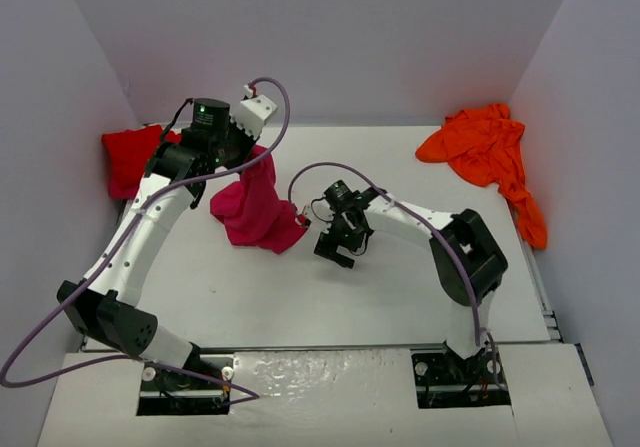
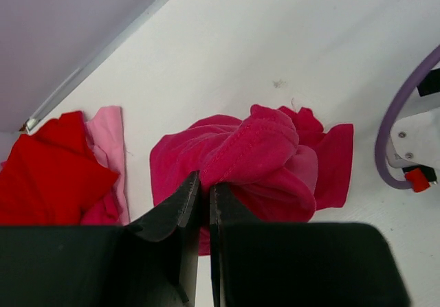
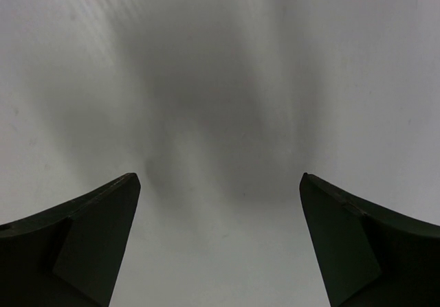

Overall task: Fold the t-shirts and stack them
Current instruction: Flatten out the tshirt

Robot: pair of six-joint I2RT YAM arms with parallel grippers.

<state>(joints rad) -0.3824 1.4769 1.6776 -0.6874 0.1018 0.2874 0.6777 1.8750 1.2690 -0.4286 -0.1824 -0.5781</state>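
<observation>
**Hanging pink shirt, pinched at the top**

At the far left, against the wall, the red shirt lies crumpled. The left wrist view shows a strip of paler pink cloth touching it.

Next comes the left gripper, raised over the table with its fingers pressed together on a thick fold of the pink shirt. The shirt hangs from that pinch in a bunched column, and its lower end rests in a heap on the table.

Just beside that heap on the right, the right gripper points down with its fingers spread wide and holds nothing. Its own camera shows only bare tabletop between them.

At the far right rear the orange shirt lies rumpled, with one part trailing along the wall.

The pink shirt looks light, limp and not slippery, so a single pinch only gathers it into a rope. It will likely sag and fold on itself wherever it is unsupported. A second hold on a free edge low on the right, ideally a hem or sleeve seam, should let both arms pull it flat for folding.
</observation>
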